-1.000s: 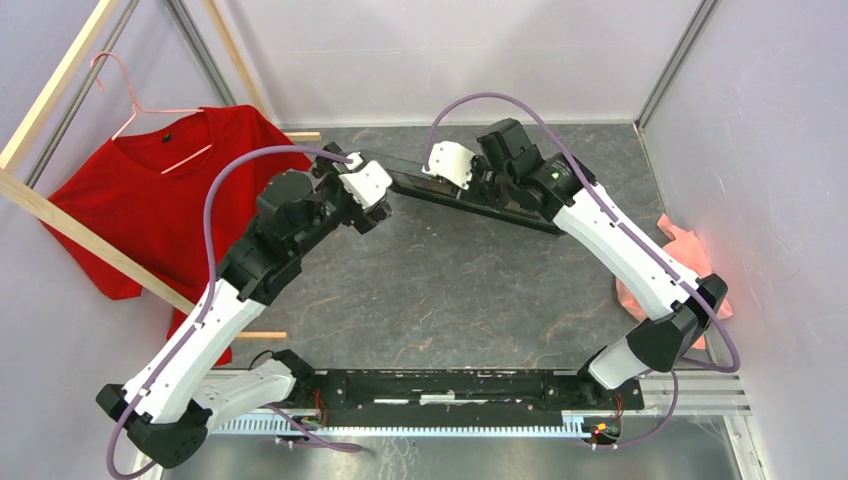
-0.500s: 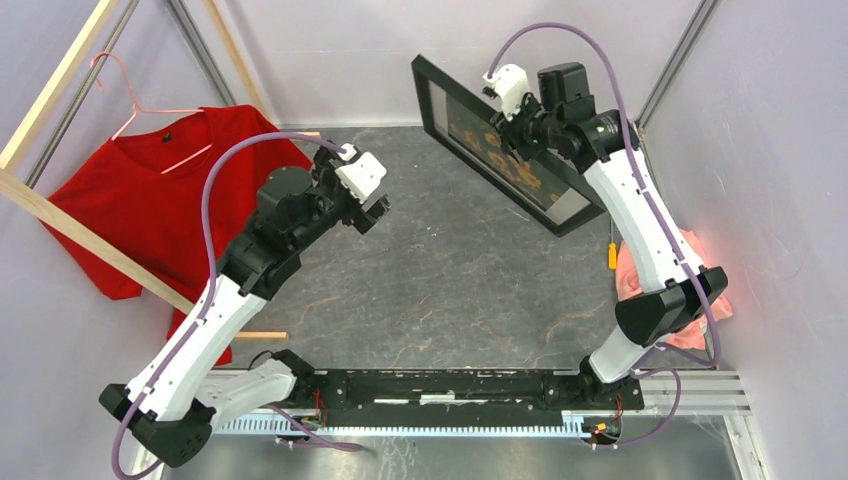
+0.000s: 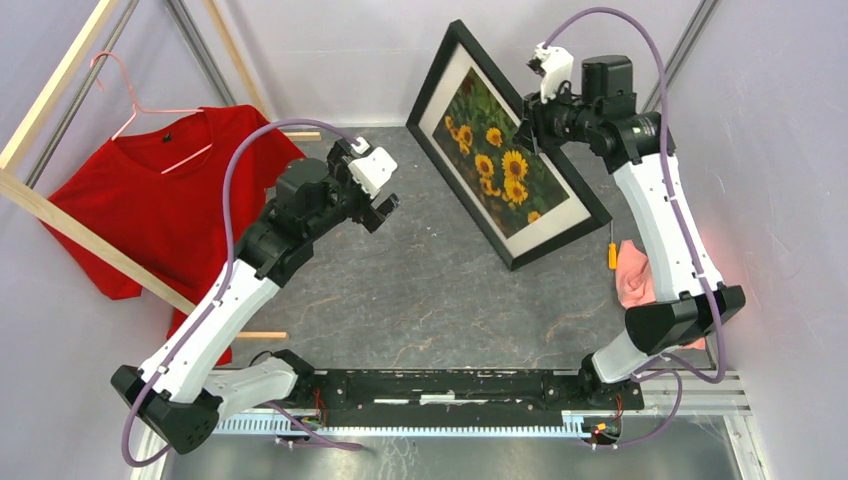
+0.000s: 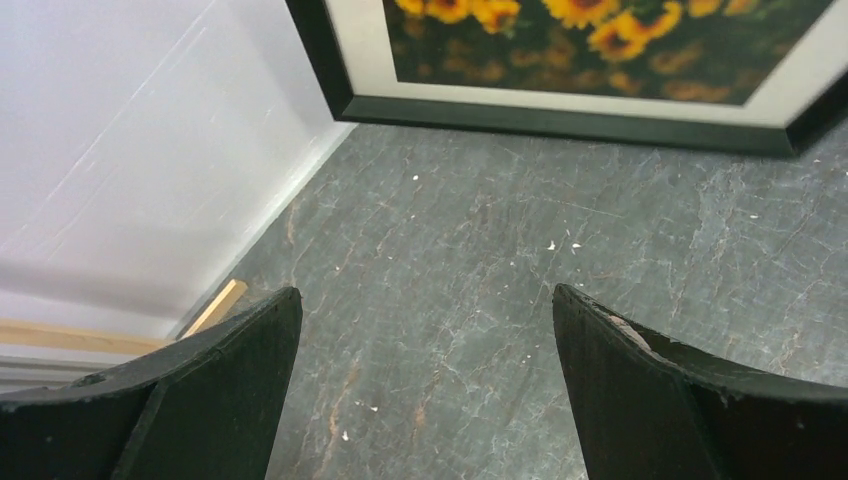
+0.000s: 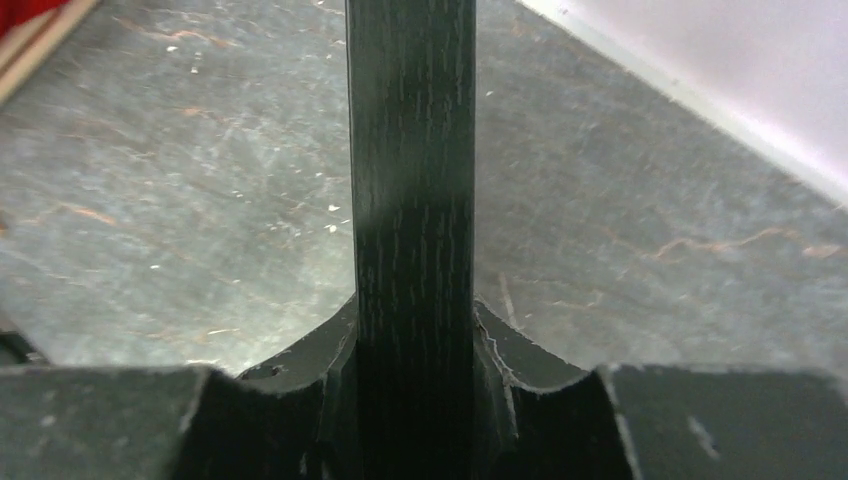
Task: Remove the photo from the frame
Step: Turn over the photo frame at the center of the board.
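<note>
at far right, right pincer (image 3: 531,128) grips frame (image 3: 560,238), long axis diagonal, facing the wide left pincer (image 3: 384,211)

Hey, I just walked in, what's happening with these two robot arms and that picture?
The right gripper is clamped on the edge of the black frame, holding it tilted up so its front faces the other arm. The sunflower photo is still inside, behind the white mat. The left gripper hangs wide open over the table, aimed toward the frame's lower edge and touching nothing. Taking the photo out hasn't begun.
</note>
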